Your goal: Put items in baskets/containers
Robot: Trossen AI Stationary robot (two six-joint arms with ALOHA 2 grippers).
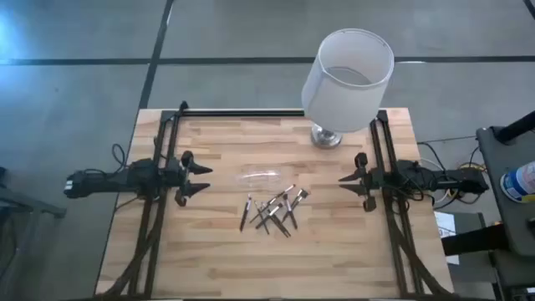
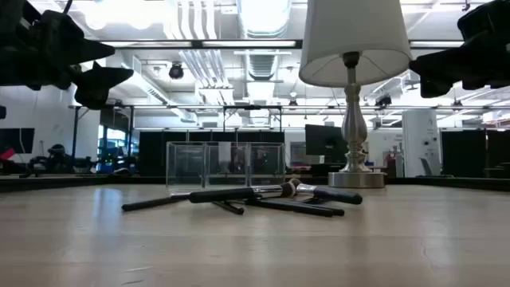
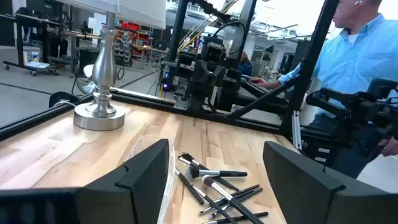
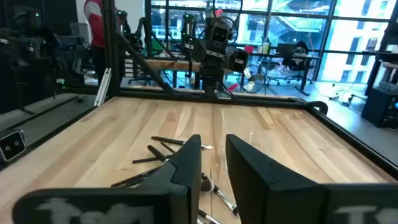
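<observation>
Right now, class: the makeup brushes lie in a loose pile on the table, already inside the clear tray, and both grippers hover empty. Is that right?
Not quite. The high view shows the brushes piled on the bare table, beside the clear tray, not inside it. Both the left gripper and right gripper do hover empty.

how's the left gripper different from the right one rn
The left gripper sits at the table's left side with its fingers spread wide, while the right gripper sits at the right side with its fingers much closer together, only a narrow gap showing. Both point inward toward the pile of makeup brushes, hang above the table, and hold nothing.
</observation>
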